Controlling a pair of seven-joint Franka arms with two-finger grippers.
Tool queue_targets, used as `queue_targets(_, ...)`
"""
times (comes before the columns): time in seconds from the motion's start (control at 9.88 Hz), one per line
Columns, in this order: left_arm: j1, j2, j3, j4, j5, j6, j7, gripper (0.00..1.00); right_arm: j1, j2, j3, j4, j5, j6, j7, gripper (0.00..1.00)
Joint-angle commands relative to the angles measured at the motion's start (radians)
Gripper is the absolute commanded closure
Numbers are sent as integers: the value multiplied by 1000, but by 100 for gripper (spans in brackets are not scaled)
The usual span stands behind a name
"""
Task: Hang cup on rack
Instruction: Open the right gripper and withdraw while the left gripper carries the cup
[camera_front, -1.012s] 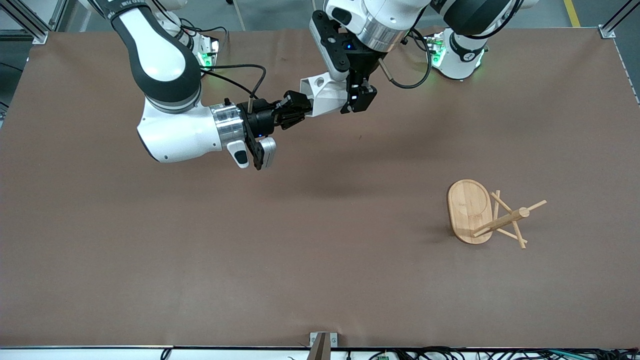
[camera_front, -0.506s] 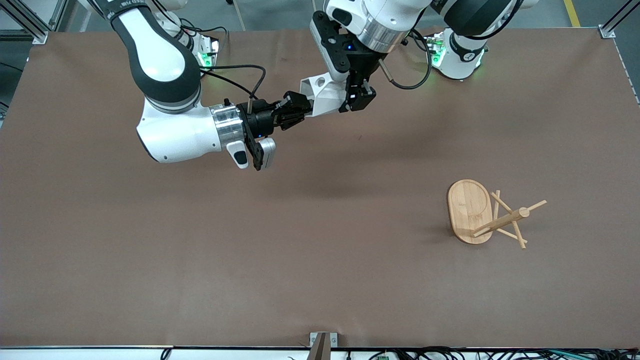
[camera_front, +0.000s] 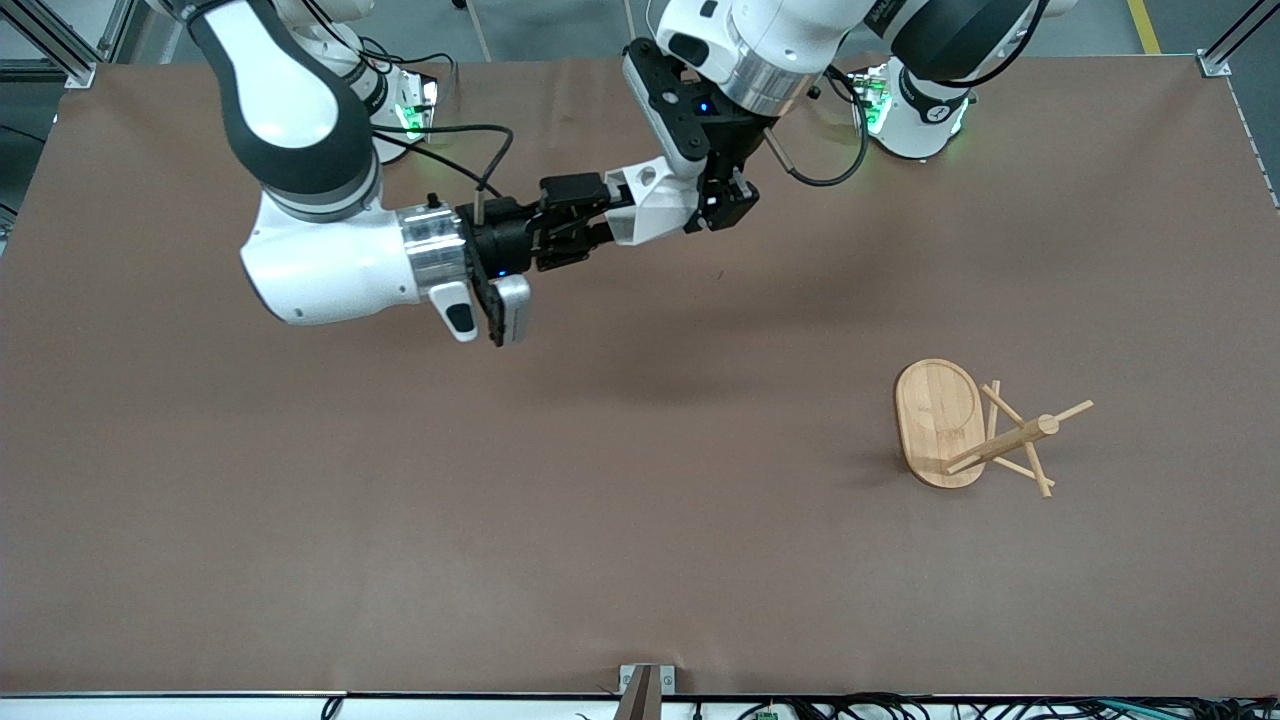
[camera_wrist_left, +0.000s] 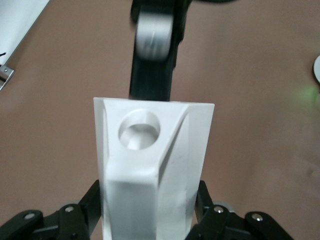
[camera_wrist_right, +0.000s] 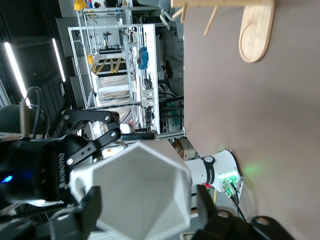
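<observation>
Front view: left pincer (camera_front: 722, 203) clamps the stiff, light-looking cup (camera_front: 652, 203) by its body, right pincer (camera_front: 590, 218) released around its rim.

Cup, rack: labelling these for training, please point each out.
cup (camera_front: 655, 200), front view, on its white faceted side.
rack (camera_front: 940, 415), front view, on its oval base.

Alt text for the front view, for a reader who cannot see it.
In mid-air over the table, the left tool is clamped on a white faceted cup, while the right tool sits open around the cup's end. The bamboo rack lies tipped on its side toward the left arm's end.
</observation>
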Motion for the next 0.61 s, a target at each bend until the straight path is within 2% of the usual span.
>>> queue_targets(0.0,33,9,-5,-18,39,-43,-39,99,-18,-50,-60,-6,-48,-16,16,0)
queue_targets(0.2,44,4,-6,-19,100,-53,-178,99,-18,-102,-124,-16,-161,-18,18,0)
queue_targets(0.51,63,12,-6,-18,184,-51,-419,99,-18,-200,-264,-17,-473,-126,21,0)
